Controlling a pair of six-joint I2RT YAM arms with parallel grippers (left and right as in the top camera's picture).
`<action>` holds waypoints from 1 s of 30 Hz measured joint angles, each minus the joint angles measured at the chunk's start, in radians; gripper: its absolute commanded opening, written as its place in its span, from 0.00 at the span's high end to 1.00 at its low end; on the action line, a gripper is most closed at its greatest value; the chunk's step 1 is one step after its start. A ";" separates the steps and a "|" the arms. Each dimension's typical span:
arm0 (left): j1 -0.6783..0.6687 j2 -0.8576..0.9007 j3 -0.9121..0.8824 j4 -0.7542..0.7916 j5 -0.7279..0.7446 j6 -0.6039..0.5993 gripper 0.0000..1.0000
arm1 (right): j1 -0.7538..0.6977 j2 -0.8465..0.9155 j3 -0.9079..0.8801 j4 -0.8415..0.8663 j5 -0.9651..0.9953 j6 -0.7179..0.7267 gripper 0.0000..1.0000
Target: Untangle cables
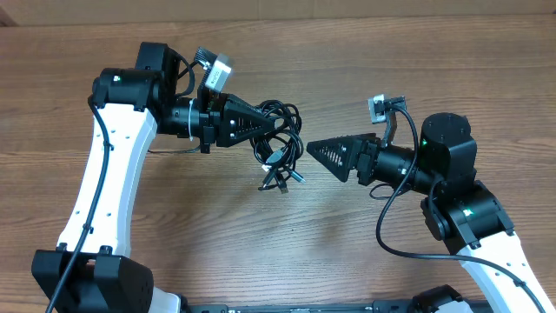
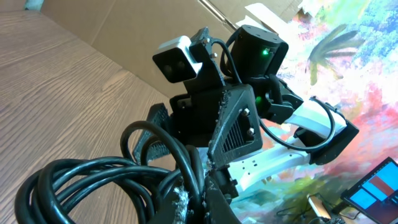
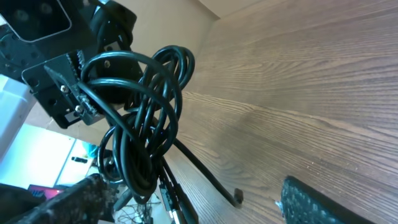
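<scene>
The cables (image 1: 280,139) are a knot of thin black loops hanging above the wooden table, with plug ends (image 1: 278,179) dangling below. My left gripper (image 1: 274,124) is shut on a strand of the bunch; in the left wrist view the cables (image 2: 93,186) coil left of the pinching jaws (image 2: 200,198). My right gripper (image 1: 313,149) stands open just right of the knot, apart from it. In the right wrist view the cables (image 3: 144,118) hang ahead, near the left finger (image 3: 81,200); nothing lies between it and the right finger (image 3: 317,205).
The wooden table (image 1: 391,52) stretches all around. Both arms meet near its middle, with the right arm's own thick wire (image 1: 387,226) looping beside it. Cardboard (image 2: 124,31) stands behind the table's far edge.
</scene>
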 measured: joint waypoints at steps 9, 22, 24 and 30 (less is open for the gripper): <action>-0.044 0.000 0.000 -0.011 0.003 -0.001 0.96 | 0.000 0.000 0.002 -0.039 0.046 0.008 0.34; -0.053 0.000 0.000 -0.011 0.007 0.016 0.96 | 0.000 0.022 0.001 -0.020 0.100 0.042 0.30; -0.062 0.000 0.000 -0.010 0.007 0.023 0.96 | 0.000 0.022 0.001 -0.021 0.083 0.040 0.30; -0.107 0.000 0.000 -0.007 0.007 0.043 0.96 | 0.000 0.025 0.001 -0.021 0.064 0.036 0.30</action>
